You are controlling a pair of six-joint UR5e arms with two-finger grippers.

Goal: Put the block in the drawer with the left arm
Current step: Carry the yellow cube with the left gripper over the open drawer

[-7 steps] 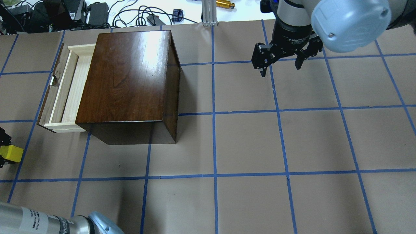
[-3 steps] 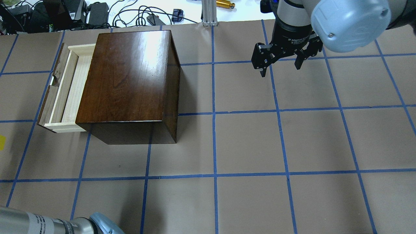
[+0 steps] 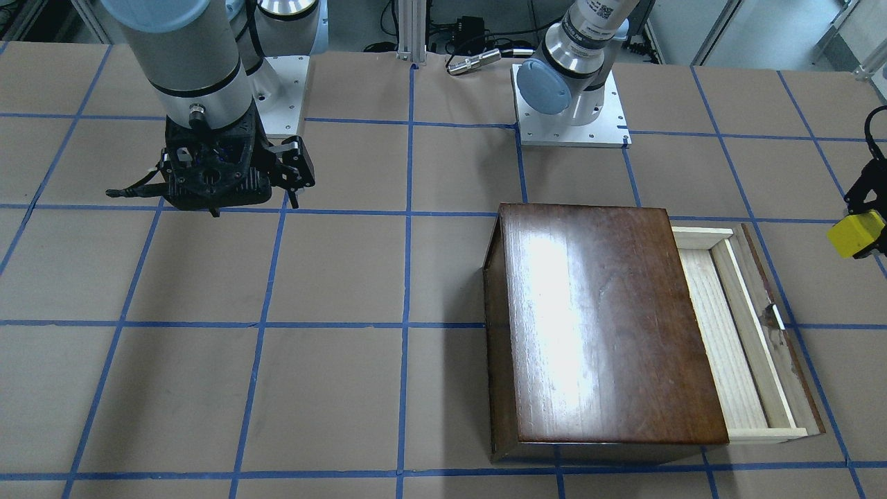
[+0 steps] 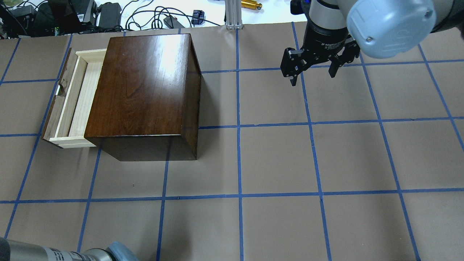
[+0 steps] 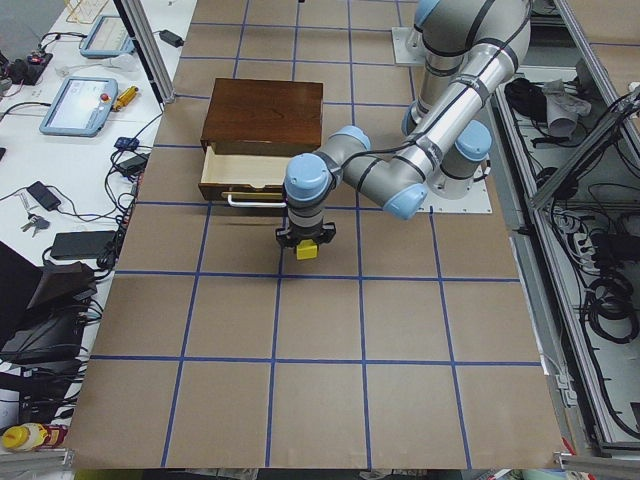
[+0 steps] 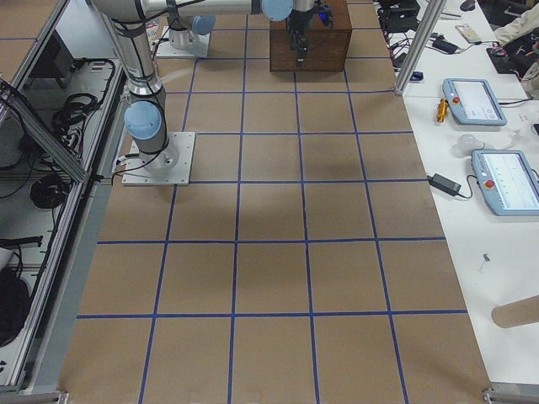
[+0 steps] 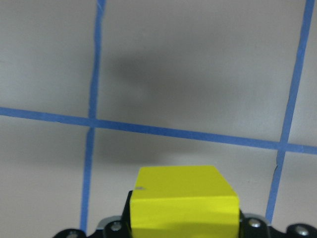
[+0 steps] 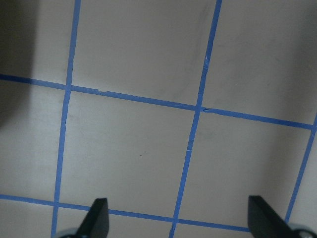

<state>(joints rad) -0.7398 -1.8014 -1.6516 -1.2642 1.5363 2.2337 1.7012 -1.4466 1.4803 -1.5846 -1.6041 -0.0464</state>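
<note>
The yellow block [image 3: 857, 234] is held in my left gripper [image 3: 865, 225], which is shut on it above the table, out past the drawer's front panel. The left wrist view shows the block [image 7: 183, 206] between the jaws over bare table. In the exterior left view the block [image 5: 306, 250] hangs in front of the drawer's handle. The drawer [image 3: 741, 333] is pulled open from the dark cabinet [image 3: 603, 326] and its pale tray is bare. In the overhead view the drawer [image 4: 78, 98] shows, but the block and left gripper are out of view. My right gripper [image 4: 311, 74] is open and empty.
The cabinet [image 4: 145, 90] stands on brown paper with a blue tape grid. Cables and devices lie beyond the table's far edge [image 4: 108, 14]. My right gripper's fingers [image 8: 96, 218] hang over bare table, far from the cabinet.
My left gripper with the yellow block has moved left, out of the overhead view's left edge. The right arm and the drawer have not moved.
</note>
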